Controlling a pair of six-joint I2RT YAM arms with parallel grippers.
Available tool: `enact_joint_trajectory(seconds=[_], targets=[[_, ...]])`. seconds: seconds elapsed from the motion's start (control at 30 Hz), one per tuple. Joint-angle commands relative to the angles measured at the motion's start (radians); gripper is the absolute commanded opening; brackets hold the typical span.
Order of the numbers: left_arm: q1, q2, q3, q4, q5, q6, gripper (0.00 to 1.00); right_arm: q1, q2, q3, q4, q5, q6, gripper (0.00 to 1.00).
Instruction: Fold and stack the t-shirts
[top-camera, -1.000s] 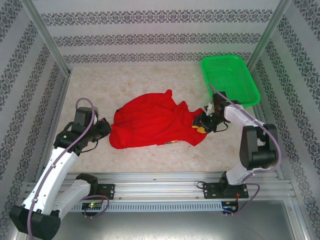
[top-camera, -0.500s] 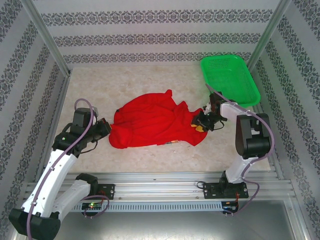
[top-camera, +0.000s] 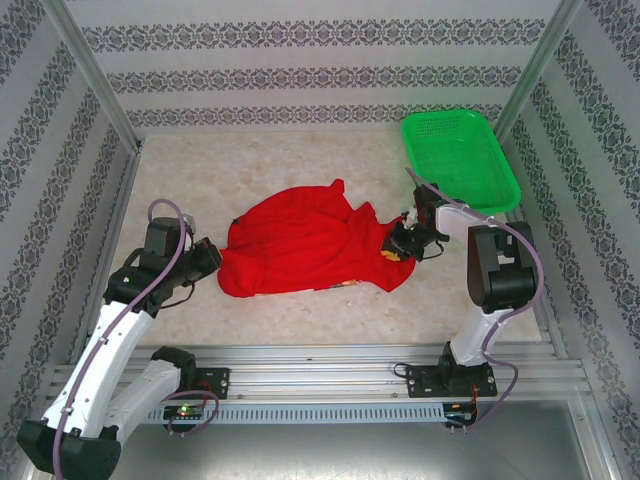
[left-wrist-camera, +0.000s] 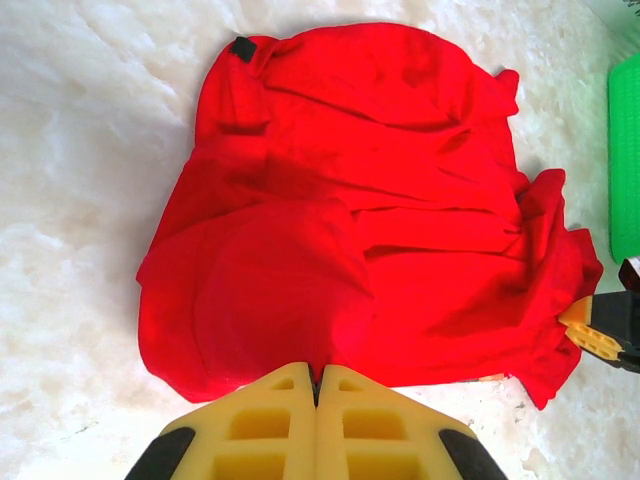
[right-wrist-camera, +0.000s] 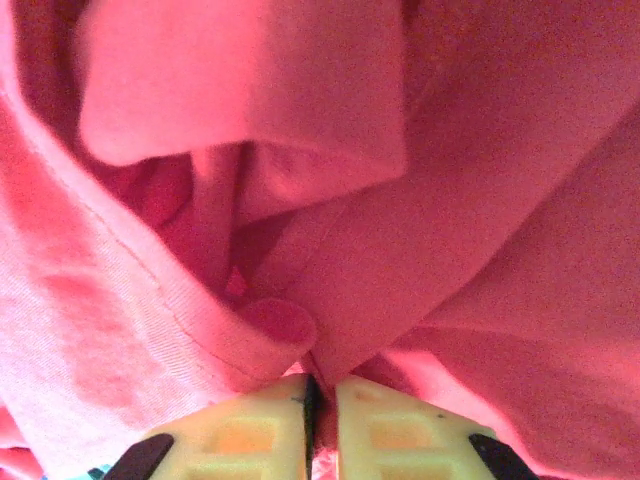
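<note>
Right pincer (right-wrist-camera: 320, 388) is clamped on a fold at the right edge of the t-shirt (top-camera: 300, 245), crumpled on the table (top-camera: 250, 165). Left pincer (left-wrist-camera: 317, 375) is together, empty, above the opposite hem. I judge the cloth light, limp, non-slippery; take seams or corners.

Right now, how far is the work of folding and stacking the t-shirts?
Done: nothing yet; the red t-shirt lies crumpled on the table, unfolded. In hand: the left gripper is shut but empty above its left edge and the right gripper is shut on its right edge. Left: flattening, folding, stacking.
</note>
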Motion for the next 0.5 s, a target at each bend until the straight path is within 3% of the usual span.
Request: enact_joint_trajectory(seconds=[0.0, 0.07, 0.3, 0.47], targets=[[0.014, -0.008, -0.007, -0.013, -0.005, 0.024, 0.0, 0.01, -0.007, 0.033, -0.022, -0.013, -0.009, 0.04], [0.014, -0.009, 0.0, -0.021, -0.011, 0.029, 0.0, 0.006, -0.047, 0.042, -0.043, -0.011, -0.008, 0.0], [0.021, 0.008, 0.062, -0.031, -0.02, 0.025, 0.0, -0.039, -0.227, 0.139, -0.2, -0.038, -0.014, 0.0], [0.066, 0.114, 0.244, -0.026, 0.026, 0.031, 0.0, -0.09, -0.35, 0.265, -0.254, -0.123, 0.029, 0.0]])
